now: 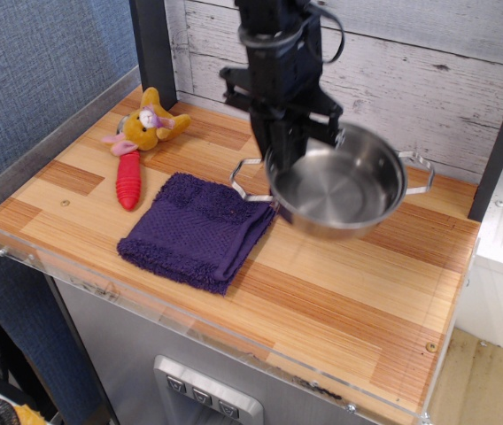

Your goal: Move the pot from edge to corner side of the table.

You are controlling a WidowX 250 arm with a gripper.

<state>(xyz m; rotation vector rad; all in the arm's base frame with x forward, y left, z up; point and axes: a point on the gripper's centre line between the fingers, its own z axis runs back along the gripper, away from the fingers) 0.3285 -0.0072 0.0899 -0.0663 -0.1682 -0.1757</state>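
My gripper (294, 142) is clamped on the far-left rim of the pot (340, 184), holding it tilted above the counter (340, 301) toward the back right. The pot is empty; 2 handles visible.

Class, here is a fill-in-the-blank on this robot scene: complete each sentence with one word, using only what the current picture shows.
1. The gripper is shut on the rim of the steel ____.
2. The pot is held ____ the table, not resting on it.
3. The folded towel is ____ in colour.
4. The red toy lies to the ____ of the towel in the picture.

Missing words: pot; above; purple; left
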